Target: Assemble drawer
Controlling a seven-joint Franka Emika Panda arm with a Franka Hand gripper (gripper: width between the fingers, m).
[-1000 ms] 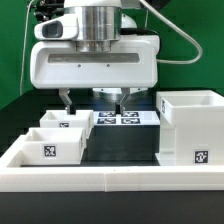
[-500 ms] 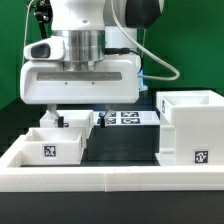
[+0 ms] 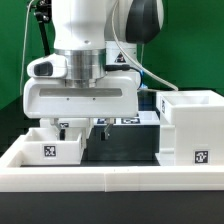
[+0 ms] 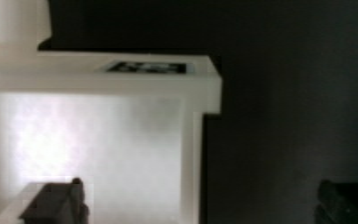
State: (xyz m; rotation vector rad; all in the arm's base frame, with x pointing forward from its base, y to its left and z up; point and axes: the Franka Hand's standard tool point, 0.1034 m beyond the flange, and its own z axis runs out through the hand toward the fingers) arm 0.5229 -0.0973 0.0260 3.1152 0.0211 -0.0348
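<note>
A small tray (image 4: 105, 130) of the drawer, white and bearing a marker tag (image 4: 149, 68), was seen directly under the gripper (image 4: 197, 200) in the wrist view. The chief risk was judged to be a poor straddle. One of the dark fingers (image 4: 51, 200) was placed over the tray's pale body and the other over the bare black table (image 4: 291, 100), so the tray's side wall was lined up roughly between them. If a descent were made off-centre, a fingertip could be driven onto the rim and the light tray tipped or shoved aside. If the wall were caught too shallowly, it could be lost on lifting. The jaws were set wide apart, and nothing was clasped between them.

In the exterior view the gripper (image 3: 82, 130) was seen low, close above the table. A tagged tray (image 3: 50, 148) lay just beside it on the exterior view's left and nearer the camera. Whether this was the tray seen by the wrist camera could not be told. The tall hollow box (image 3: 190, 125) was stood well apart from the gripper, on the exterior view's right, open upward. The marker board (image 3: 135, 120) was partly seen behind the gripper, and the low white wall (image 3: 110, 178) was seen running across in front of it.
</note>
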